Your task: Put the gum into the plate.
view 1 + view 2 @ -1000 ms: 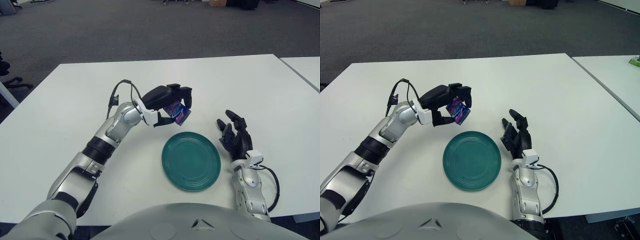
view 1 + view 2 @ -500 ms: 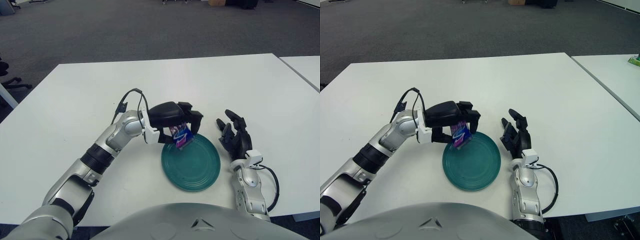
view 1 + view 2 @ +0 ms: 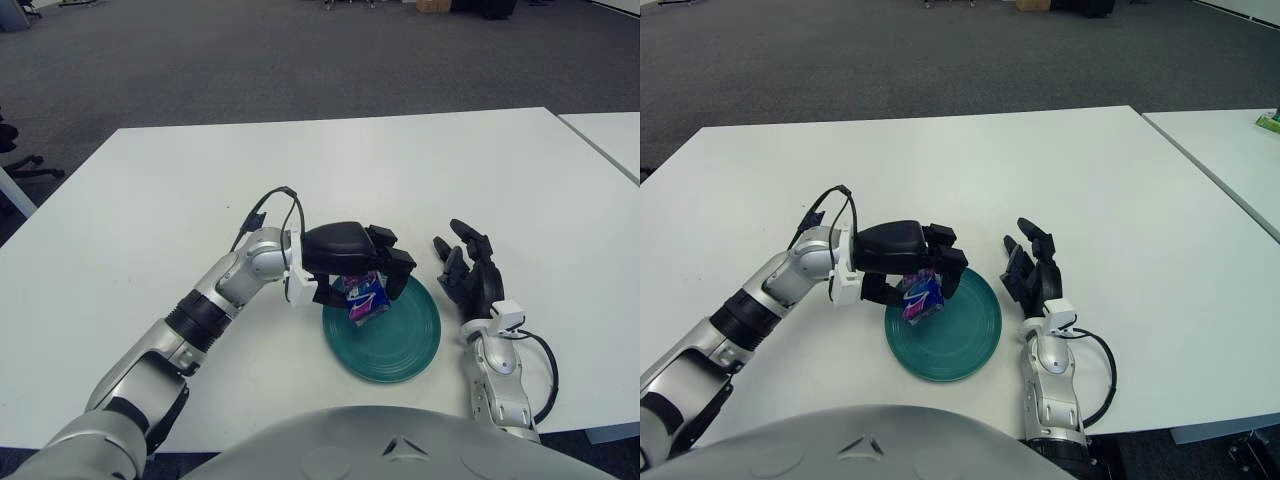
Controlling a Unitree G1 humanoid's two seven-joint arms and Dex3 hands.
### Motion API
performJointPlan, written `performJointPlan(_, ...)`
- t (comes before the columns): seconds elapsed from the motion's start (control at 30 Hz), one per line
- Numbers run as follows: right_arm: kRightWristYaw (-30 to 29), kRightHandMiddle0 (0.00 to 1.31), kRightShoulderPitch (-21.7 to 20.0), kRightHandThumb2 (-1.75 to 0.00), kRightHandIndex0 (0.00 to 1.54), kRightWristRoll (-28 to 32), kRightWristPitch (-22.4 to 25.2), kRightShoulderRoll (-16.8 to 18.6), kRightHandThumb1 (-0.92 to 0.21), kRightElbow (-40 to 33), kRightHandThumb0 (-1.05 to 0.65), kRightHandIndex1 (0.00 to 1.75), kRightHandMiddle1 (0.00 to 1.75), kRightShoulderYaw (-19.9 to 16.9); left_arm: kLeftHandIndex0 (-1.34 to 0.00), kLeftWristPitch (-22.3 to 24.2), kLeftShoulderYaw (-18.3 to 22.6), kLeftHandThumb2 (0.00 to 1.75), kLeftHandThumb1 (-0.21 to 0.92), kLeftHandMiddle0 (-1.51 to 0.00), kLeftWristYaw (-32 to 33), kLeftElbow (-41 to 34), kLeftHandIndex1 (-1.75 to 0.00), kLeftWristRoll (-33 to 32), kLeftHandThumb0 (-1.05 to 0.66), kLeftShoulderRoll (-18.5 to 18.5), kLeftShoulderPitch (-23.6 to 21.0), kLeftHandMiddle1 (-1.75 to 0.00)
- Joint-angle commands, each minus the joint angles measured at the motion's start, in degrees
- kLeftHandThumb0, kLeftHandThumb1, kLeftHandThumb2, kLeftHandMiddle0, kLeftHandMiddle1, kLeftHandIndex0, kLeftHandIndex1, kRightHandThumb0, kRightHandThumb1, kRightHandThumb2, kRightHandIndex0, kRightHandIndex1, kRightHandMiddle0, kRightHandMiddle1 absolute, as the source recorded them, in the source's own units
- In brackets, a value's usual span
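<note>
1. The white table (image 3: 150,200) fills most of the view, with grey carpet beyond its far edge.
2. The left arm reaches in from the lower left across the table, a black cable looping at its wrist.
3. The left hand (image 3: 350,262) hangs over the left part of the green plate (image 3: 400,335), its dark fingers curled down and clasping the gum (image 3: 366,296).
4. The gum is a small purple and blue packet, tilted, held between the fingers above the plate's left inner area; whether its lower edge touches the plate cannot be told.
5. The plate lies flat on the table near the robot's front edge, between the two hands.
6. The right hand (image 3: 470,277) rests just beside the plate's right rim, palm toward the plate, its fingers spread and relaxed, grasping nothing.
7. A second white table edge shows at the far right.
</note>
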Motion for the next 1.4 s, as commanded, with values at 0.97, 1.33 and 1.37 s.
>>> performJointPlan(0.97, 2.4, 0.0, 2.5, -0.93, 0.41, 4.9, 2.2, 2.6, -0.92, 1.6, -0.61, 0.02, 0.74, 0.4, 0.0, -5.1, 0.0, 0.5, 0.92, 0.0, -4.5, 1.0, -0.01, 4.9, -1.05, 1.9, -1.1, -0.01)
performJointPlan(1.33, 4.7, 0.0, 2.9, -0.94, 0.39, 6.3, 0.5, 2.8, -0.92, 1.9, -0.62, 0.01, 0.7, 0.4, 0.0, -3.6, 1.3, 0.59, 0.92, 0.0, -0.4, 2.5, 0.0, 3.9, -1.05, 0.6, 0.6, 0.0)
performJointPlan(1.37, 4.7, 0.0, 2.8, -0.94, 0.38, 6.2, 0.3, 2.8, -0.92, 2.2, -0.64, 0.01, 0.7, 0.3, 0.0, -2.9, 1.5, 0.58, 0.92, 0.0, -0.3, 2.7, 0.0, 3.4, -1.05, 0.4, 0.7, 0.0)
